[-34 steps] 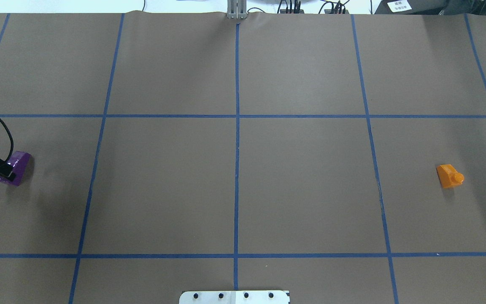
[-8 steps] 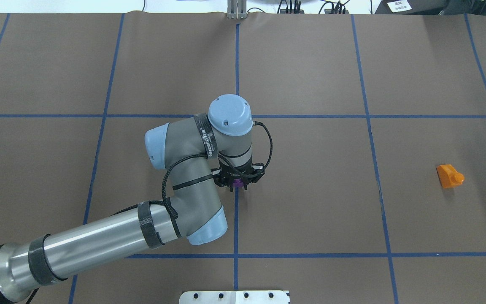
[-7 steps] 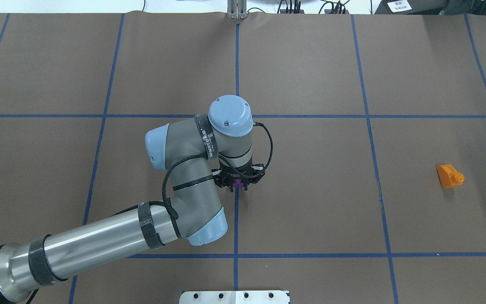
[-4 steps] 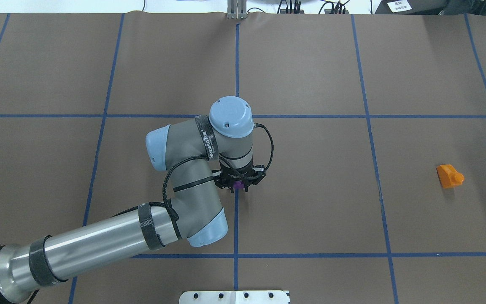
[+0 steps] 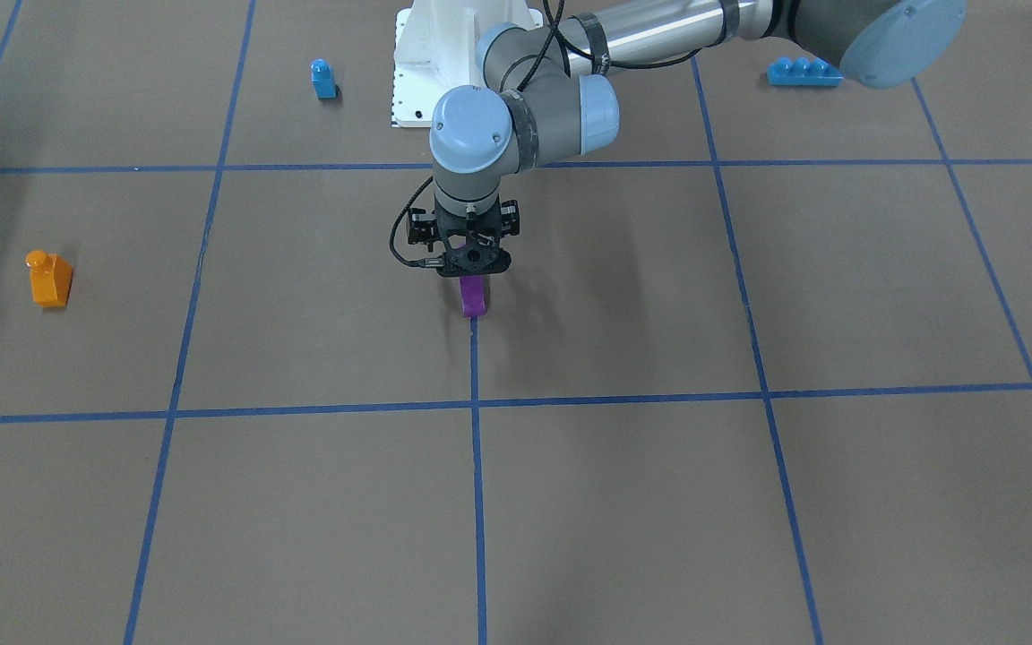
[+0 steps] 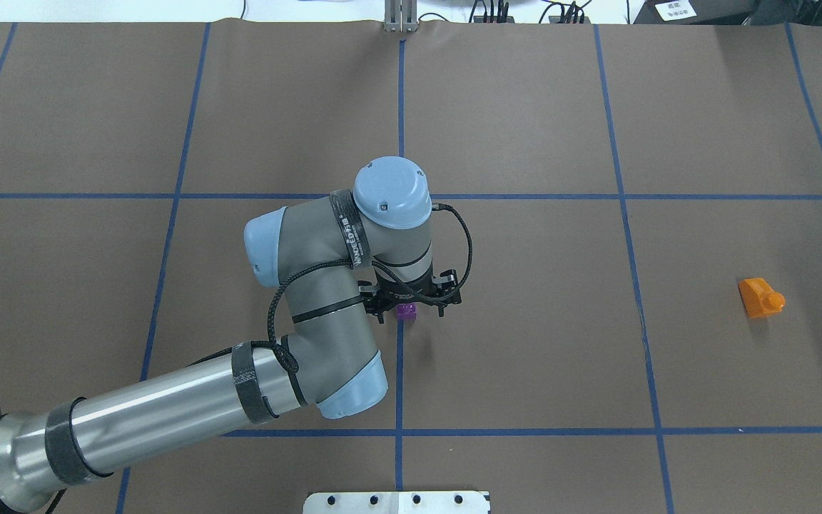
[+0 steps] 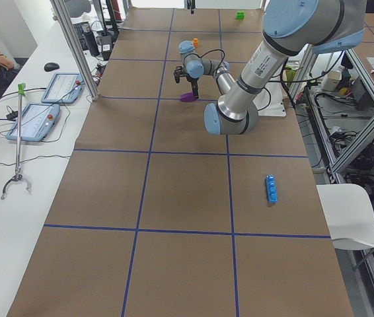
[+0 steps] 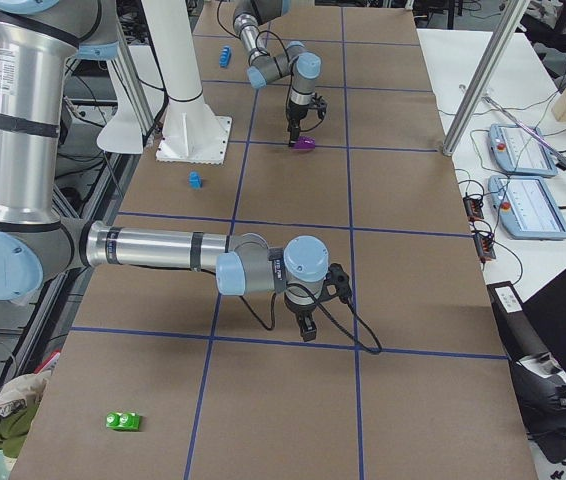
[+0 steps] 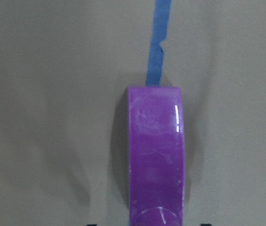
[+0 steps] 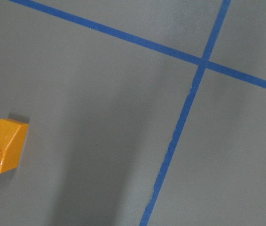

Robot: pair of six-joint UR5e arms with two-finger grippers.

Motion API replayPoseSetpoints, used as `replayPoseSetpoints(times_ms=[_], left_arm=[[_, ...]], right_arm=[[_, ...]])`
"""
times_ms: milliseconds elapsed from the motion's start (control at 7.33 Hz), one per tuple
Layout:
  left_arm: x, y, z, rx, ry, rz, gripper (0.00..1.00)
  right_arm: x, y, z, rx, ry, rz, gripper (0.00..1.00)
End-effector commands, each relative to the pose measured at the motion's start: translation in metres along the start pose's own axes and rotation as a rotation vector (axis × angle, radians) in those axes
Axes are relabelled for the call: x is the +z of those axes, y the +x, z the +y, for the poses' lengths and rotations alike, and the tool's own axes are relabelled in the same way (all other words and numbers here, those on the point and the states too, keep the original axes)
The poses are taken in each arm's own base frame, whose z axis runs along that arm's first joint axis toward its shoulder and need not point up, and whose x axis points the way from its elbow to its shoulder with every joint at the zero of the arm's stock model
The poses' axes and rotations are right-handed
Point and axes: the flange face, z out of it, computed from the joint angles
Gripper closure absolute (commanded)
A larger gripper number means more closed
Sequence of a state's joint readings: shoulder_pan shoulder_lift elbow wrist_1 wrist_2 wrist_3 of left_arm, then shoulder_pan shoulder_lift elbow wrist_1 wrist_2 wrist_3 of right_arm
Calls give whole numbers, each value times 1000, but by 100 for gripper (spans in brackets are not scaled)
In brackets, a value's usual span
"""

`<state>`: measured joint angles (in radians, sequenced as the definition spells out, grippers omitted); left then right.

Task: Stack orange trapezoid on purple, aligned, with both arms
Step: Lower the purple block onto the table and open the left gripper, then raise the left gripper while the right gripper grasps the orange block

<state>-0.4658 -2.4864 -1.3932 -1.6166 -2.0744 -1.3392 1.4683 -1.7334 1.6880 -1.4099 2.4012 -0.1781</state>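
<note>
Releasing the base block at the middle of the surface

Half a second ago the left gripper was pinched on the small glossy dark purple plastic toy block. Now its jaws stand wide on either side and hold nothing. The block rests on the brown paper-covered surface, on the blue tape line at the centre of the grid. The base looks placed, so the left arm's share seems done. In the wrist view the purple block is narrow and shiny, slant leading, with its round stud apparently facing up. The small glossy orange plastic trapezoid block lies well apart at 3 o'clock from it in the overhead view, untouched. The right gripper hangs clear of it, wide open.
</note>
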Motion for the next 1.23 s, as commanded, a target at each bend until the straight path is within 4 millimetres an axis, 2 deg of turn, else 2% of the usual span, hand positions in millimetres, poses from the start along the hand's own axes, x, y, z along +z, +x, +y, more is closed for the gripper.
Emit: replayPoseSetpoints(times_ms=[0,136,273,409,545,682,1091], left_arm=[[-56,5,13,-40,40,92,0],[-81,1,17,-89,64,133,0],[-86,-21,13,-107,92,137,0],[-95,-37,21,-121,97,155,0],[-96,-49,22,-118,101,161,1],[-97,-50,22,-118,98,163,1],[-95,-51,21,-122,102,159,1]], right_arm=[[7,-13,-4,-7,-3,-62,0],[15,-27,-9,28,-24,-72,0],[30,-46,-16,107,-53,-78,0],[45,-70,-26,110,-31,-74,0],[65,-103,-33,201,-23,-78,0],[86,-131,-39,250,16,-44,0],[105,-162,-41,226,-12,-54,0]])
